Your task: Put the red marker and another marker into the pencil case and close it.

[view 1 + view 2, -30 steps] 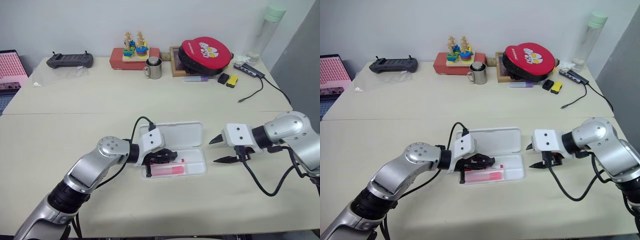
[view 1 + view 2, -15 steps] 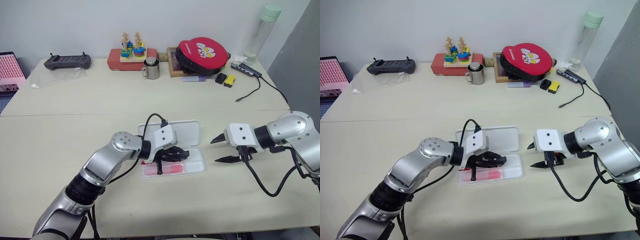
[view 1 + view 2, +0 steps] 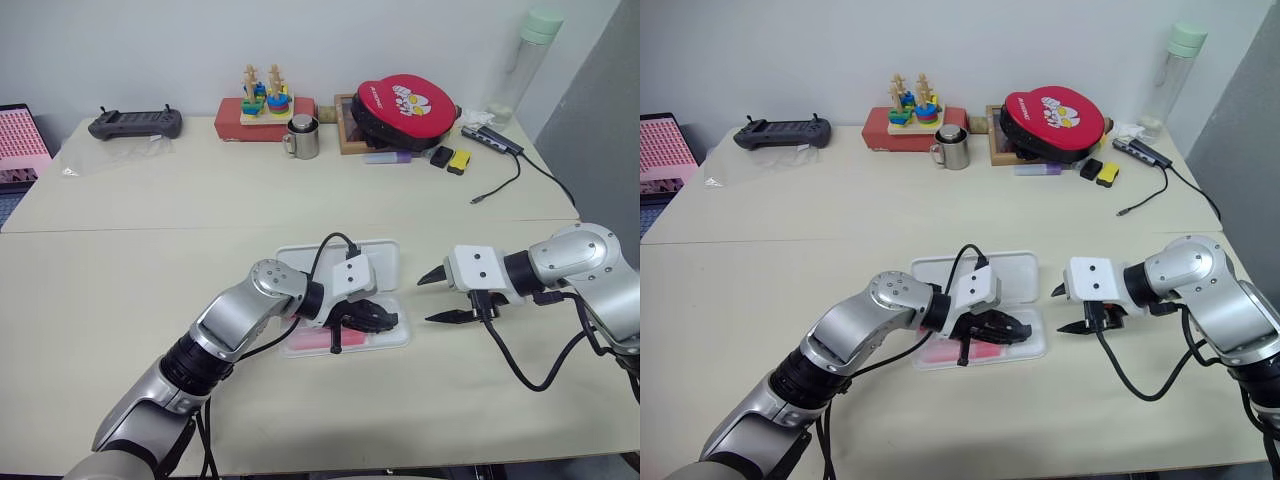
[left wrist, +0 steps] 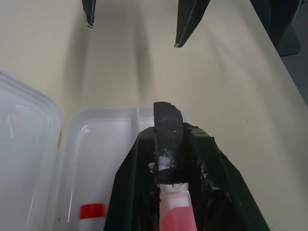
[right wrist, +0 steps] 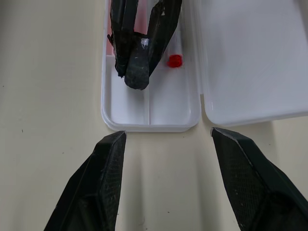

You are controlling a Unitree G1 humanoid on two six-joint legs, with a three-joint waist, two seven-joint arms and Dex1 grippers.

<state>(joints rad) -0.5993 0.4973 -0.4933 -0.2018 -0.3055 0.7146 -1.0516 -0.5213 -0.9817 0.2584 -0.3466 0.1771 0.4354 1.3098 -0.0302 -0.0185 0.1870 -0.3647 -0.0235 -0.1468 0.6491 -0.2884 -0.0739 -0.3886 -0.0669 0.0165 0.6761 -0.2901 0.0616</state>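
Note:
The pencil case (image 3: 398, 337) lies open in the middle of the table, its lid (image 3: 385, 256) flat behind the tray. A pale pink highlighter (image 3: 316, 343) rests in the tray's left part. Beside it shows the red end of the red marker (image 5: 174, 60), the rest of it hidden under the hand. My left gripper (image 3: 387, 321) hovers shut over the tray's right part, with a small dark object between its fingers (image 4: 167, 120). To the right of the case, my right gripper (image 3: 432, 297) stands open and empty, pointing at the tray's short end.
Along the far edge stand a red box with a wooden stacking toy (image 3: 262, 100), a metal mug (image 3: 303, 137), a red round pad (image 3: 410, 105), a purple marker (image 3: 390, 157), a game controller (image 3: 135, 123) and a tall bottle (image 3: 525, 60). A cable (image 3: 500, 186) trails at the right.
My left gripper has slid to the right along the tray, staying shut and uncovering the pink highlighter. The right gripper has kept still. The camera shifted slightly.

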